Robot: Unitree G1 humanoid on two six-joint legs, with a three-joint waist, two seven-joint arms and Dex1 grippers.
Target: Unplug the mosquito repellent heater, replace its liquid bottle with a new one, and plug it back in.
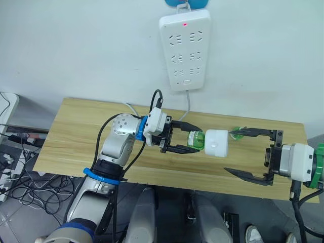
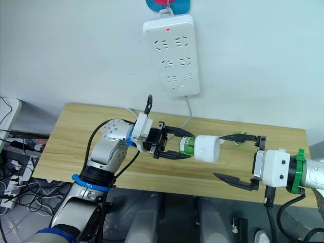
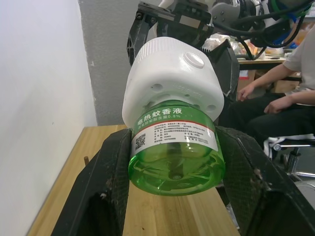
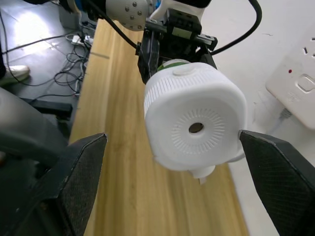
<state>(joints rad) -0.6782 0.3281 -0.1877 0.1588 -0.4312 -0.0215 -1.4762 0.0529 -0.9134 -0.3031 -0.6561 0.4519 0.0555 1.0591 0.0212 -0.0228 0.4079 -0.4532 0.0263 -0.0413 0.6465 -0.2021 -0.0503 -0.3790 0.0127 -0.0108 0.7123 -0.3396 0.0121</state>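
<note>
Your left gripper (image 1: 188, 140) is clamped on the green liquid bottle (image 3: 174, 160), holding it sideways above the wooden table (image 1: 76, 131). The mosquito repellent heater (image 1: 216, 143) sits on the bottle's far end, unplugged from the power strip (image 1: 185, 48). Your right gripper (image 1: 237, 152) stands wide apart, its fingers either side of the heater.

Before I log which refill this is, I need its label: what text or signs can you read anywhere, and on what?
"电热蚊香液": green band on the label of the green liquid bottle, held in the left gripper with the mosquito repellent heater on top.
Smaller white lines beneath it: too small to read.
QR code on the label: a sign, not readable.
Power strip: no legible text.
</note>
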